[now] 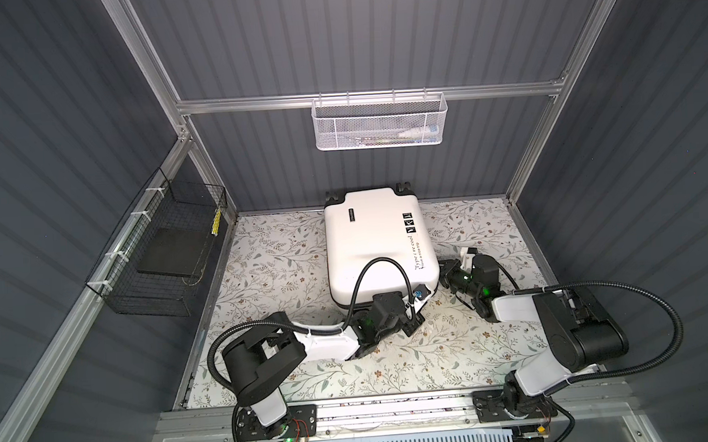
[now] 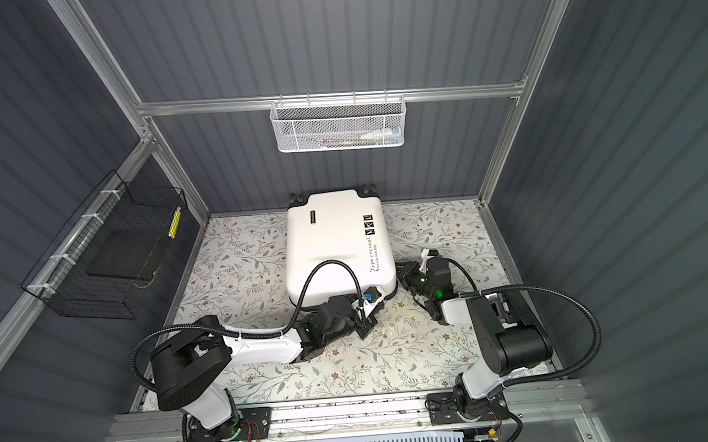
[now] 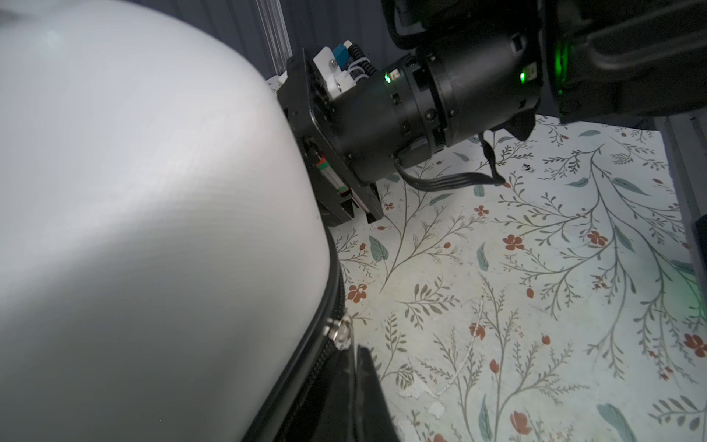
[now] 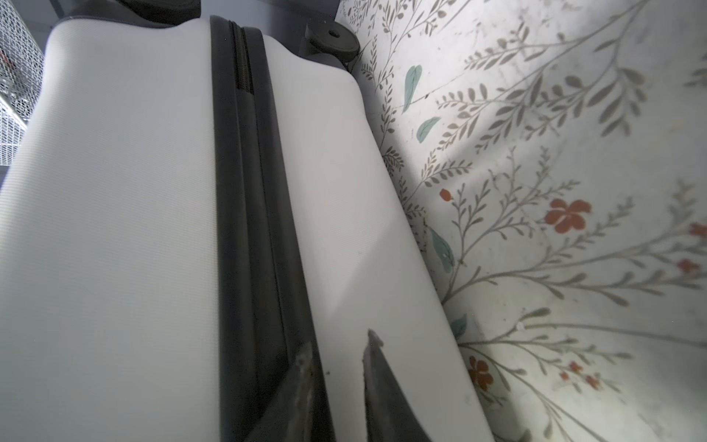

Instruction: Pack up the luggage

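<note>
Left gripper [image 3: 355,363] is shut, its tips at the black zipper band [image 4: 245,191] just beside the metal zipper slider [image 3: 338,333]; whether the pull tab is pinched cannot be told. Right gripper [image 4: 338,348] stands narrowly parted and holds nothing, its tips close to the luggage side wall. The luggage [image 1: 374,237] lies flat and closed on the counter [image 1: 272,276], from centre toward 12 o'clock. The left gripper is at its 5 o'clock corner, the right gripper at its 4 o'clock side.

Probable faults:
- A weak pinch would let the tab slip.
- A sideways pull would likely slide the light case, since the right gripper clamps nothing to brace it.
- The left arm's cable [image 1: 359,280] loops over the lid and could snag when the lid lifts.

Count:
- One luggage, with two wheels visible at its 12 o'clock end and one slider.
- Two grippers.
- Two baskets: one white mesh basket [image 1: 380,123] at 12 o'clock and one black wire basket [image 1: 158,257] at 9 o'clock.
</note>
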{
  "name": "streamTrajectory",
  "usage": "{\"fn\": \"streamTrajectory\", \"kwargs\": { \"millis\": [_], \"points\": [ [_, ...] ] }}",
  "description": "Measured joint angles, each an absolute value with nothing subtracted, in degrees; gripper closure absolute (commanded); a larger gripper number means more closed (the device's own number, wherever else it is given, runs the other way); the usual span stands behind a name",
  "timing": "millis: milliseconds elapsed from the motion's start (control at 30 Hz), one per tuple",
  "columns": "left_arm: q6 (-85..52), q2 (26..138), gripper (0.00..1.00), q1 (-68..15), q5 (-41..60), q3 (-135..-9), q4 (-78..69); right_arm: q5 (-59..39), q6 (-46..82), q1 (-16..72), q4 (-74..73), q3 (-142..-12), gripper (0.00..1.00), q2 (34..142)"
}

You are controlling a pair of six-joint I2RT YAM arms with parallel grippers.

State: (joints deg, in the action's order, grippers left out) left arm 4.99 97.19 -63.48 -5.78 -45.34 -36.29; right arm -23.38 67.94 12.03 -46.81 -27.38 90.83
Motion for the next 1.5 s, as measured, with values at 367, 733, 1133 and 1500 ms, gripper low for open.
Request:
{"fn": "streamTrajectory", "kwargs": {
  "millis": [367, 733, 1133, 1500],
  "points": [
    [5.21, 99.26, 1.00, -64.49, -7.94, -47.86, -37.32, -15.99, 67.94, 16.19, -44.66, -27.33, 0.78, 88.64],
    [5.89, 98.52, 1.00, -64.95, -8.60, -47.09, -40.36, -13.17, 67.90, 20.84, -39.94, -27.31, 0.79, 85.54],
    [5.82, 94.02, 1.00, -65.43, -8.40, -42.19, -40.38, -21.21, 67.42, 17.72, -37.69, -25.43, 0.63, 83.72],
    [5.82, 91.90, 1.00, -66.08, -8.38, -40.45, -40.29, -35.64, 54.87, 7.07, -40.36, -20.64, 0.64, 82.72]
  ]
}}
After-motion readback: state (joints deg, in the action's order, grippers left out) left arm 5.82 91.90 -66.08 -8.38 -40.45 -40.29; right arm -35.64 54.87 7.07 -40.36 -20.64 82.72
